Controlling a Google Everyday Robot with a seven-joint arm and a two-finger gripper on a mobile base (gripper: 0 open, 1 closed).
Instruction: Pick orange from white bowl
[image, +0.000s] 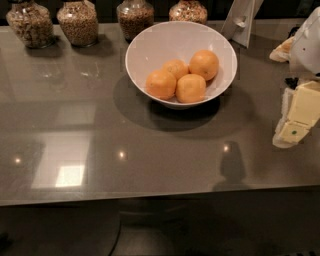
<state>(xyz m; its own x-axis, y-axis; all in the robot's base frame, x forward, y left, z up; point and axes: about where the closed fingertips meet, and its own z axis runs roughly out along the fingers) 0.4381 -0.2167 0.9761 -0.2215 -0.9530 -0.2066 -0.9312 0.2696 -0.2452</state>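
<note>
Hovering at the right edge of the counter (100, 150), well apart from the white bowl (150, 42), the gripper (296, 120) is at the approach step; it is spread wide open. The orange (204, 64) lies back-right in the bowl, touching paler fruits (190, 88). Next, probably: move left, above it.

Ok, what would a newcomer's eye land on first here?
The white bowl at back centre of the counter, holding four fruits, the deepest-coloured orange at its right rear. Then the gripper at the right edge, apart from the bowl, and glass jars along the back.
</note>
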